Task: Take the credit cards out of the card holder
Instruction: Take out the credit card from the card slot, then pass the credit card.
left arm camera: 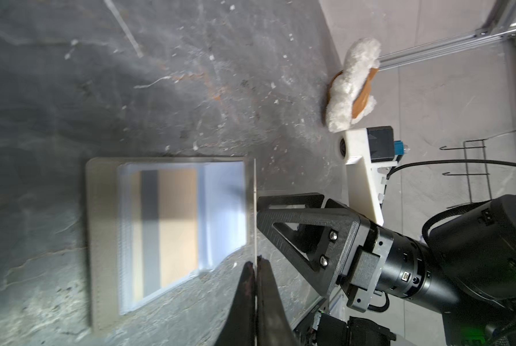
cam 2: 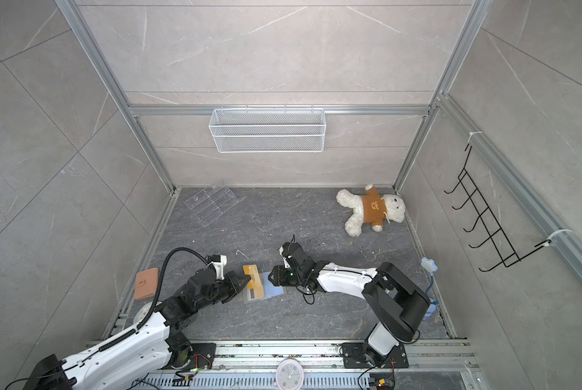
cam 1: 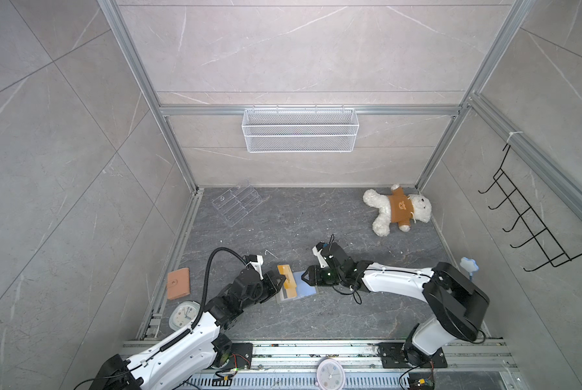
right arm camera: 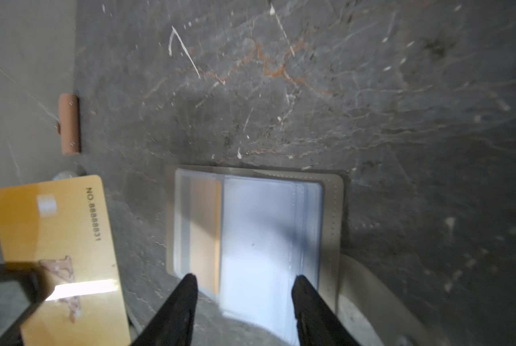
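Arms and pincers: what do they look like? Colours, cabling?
Both arms have white shells and black joints. The left arm carries a black corrugated hose; the right arm has thin loose black wires. The left pincer and right pincer are black, with tapered, triangular-framed fingers, and a white camera bracket sits at each wrist.

Two credit cards (cam 1: pixel 285 273), one card holder (cam 1: pixel 303 289), two clocks (cam 1: pixel 183 314), one teddy (cam 1: pixel 397 209).
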`<state>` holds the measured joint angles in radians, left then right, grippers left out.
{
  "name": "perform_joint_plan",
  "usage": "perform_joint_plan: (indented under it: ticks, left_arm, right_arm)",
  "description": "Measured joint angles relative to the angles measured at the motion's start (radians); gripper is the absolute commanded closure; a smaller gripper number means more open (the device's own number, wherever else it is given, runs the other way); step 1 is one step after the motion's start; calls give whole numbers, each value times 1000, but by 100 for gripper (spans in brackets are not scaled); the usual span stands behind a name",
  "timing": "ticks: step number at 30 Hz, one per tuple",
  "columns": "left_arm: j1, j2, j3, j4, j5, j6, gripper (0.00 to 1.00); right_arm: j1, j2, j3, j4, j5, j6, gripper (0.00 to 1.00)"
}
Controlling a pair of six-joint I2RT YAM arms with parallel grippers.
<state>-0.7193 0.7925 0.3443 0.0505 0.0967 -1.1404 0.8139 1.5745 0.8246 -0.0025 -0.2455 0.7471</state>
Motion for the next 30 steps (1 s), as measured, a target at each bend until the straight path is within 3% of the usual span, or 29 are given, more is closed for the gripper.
perform_joint_plan:
  ticks: [6, 13, 18, 24, 30]
  left_arm:
    - [2, 160, 188, 71, 47, 50, 100]
    - [6, 530, 359, 369, 190, 29, 100]
    - [6, 693, 471, 575, 280, -34, 100]
    - [5, 801, 552, 756, 341, -122, 100]
    - [0, 843, 558, 802, 360, -169, 100]
  right_arm:
    - [-93, -214, 90, -136, -24, -42, 30]
    - [-439, -364, 95, -198, -219, -66, 29]
    - [-658, -387, 39, -118, -422, -9, 30]
    - [-709, -372, -47, 117, -591, 132, 34]
    - [-709, -357, -113, 329, -661, 249, 43]
